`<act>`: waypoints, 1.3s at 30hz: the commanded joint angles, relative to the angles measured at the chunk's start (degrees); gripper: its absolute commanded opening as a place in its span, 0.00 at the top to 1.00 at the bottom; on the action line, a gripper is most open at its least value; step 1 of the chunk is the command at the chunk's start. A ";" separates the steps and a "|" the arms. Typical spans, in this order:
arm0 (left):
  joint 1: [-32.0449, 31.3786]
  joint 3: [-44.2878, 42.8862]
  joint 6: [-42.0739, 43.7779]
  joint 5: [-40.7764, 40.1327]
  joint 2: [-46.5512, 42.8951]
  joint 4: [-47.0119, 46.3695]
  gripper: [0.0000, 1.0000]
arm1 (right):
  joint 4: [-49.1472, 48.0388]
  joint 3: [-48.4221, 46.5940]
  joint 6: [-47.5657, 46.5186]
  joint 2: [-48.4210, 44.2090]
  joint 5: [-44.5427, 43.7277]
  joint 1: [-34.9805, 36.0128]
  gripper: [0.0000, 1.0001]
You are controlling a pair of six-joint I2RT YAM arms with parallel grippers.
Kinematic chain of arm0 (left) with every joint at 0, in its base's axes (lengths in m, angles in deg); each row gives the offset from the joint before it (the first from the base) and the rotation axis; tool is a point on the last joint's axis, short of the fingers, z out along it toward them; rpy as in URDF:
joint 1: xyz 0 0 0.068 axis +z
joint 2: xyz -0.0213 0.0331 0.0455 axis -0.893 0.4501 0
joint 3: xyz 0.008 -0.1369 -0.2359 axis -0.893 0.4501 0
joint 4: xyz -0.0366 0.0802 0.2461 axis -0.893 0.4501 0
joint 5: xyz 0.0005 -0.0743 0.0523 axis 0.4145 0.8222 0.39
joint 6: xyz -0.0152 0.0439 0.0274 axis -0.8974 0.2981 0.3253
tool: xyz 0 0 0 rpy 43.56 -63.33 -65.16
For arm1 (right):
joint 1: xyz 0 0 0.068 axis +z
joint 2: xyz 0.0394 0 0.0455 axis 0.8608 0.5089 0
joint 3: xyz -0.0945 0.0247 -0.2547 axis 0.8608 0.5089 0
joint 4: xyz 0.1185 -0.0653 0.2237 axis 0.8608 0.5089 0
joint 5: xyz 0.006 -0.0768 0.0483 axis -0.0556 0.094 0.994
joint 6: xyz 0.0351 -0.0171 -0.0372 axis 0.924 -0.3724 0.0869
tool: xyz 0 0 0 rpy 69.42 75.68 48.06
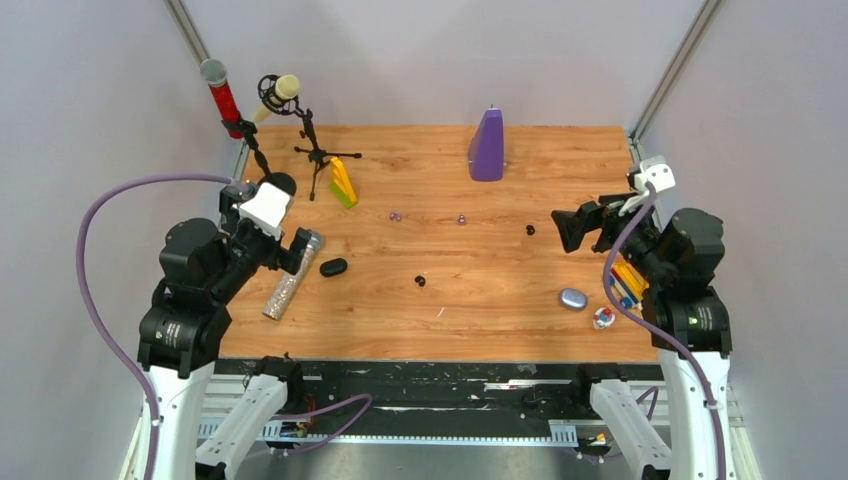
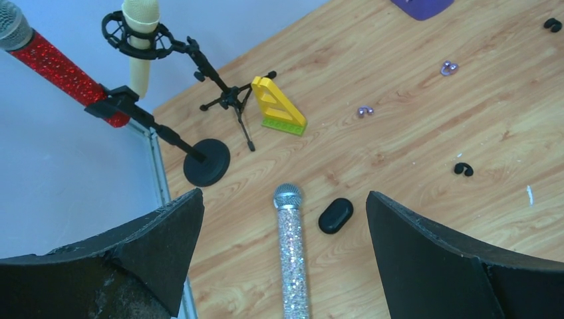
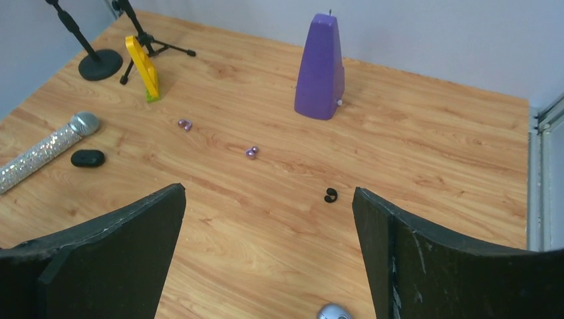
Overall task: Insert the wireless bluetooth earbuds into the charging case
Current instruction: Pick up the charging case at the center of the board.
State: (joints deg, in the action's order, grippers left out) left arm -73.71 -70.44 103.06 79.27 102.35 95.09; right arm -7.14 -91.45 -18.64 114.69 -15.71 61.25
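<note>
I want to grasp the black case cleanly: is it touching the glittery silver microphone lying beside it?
Apart. The left wrist view shows a plain gap between the black case and the silver microphone; the top view agrees.

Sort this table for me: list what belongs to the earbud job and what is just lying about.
Job: black earbuds, purple earbuds, black case, pale case.
Lying about: purple metronome, yellow block, silver glitter microphone, red microphone, cream microphone on its stand.
</note>
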 commanded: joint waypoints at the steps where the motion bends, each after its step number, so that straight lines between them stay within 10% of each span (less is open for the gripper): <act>1: 0.26 -0.26 -0.20 -3.07 -0.71 -2.51 0.00 | -5.96 2.20 -3.04 1.34 4.48 0.50 0.00; 13: 0.26 -0.96 2.07 -7.79 6.97 -2.12 0.00 | -13.08 11.08 -6.95 3.21 5.77 1.14 0.00; 39: 0.34 22.01 1.71 1.95 3.85 -14.74 0.00 | -18.06 -5.79 -7.88 43.64 3.62 18.57 0.08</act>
State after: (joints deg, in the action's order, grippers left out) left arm -73.64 -49.24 104.99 80.80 104.51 83.00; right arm -18.33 -94.84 -23.95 155.70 -11.91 76.60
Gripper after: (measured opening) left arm 0.998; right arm 0.929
